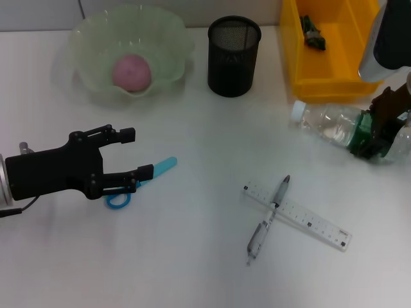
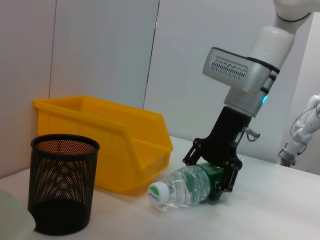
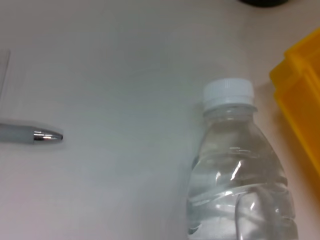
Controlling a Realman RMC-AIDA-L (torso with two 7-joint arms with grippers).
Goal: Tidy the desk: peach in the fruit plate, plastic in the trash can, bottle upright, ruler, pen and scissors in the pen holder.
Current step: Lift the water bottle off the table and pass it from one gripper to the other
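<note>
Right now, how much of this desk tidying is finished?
Done: peach in the fruit plate, plastic in the yellow bin. In hand: right gripper clamps the lying bottle; left gripper is open over the scissors. Left: ruler, pen, into the pen holder.

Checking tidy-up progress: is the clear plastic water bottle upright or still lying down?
Lying down. The clear plastic water bottle rests sideways on the white desk, with the right gripper around its green label.
</note>
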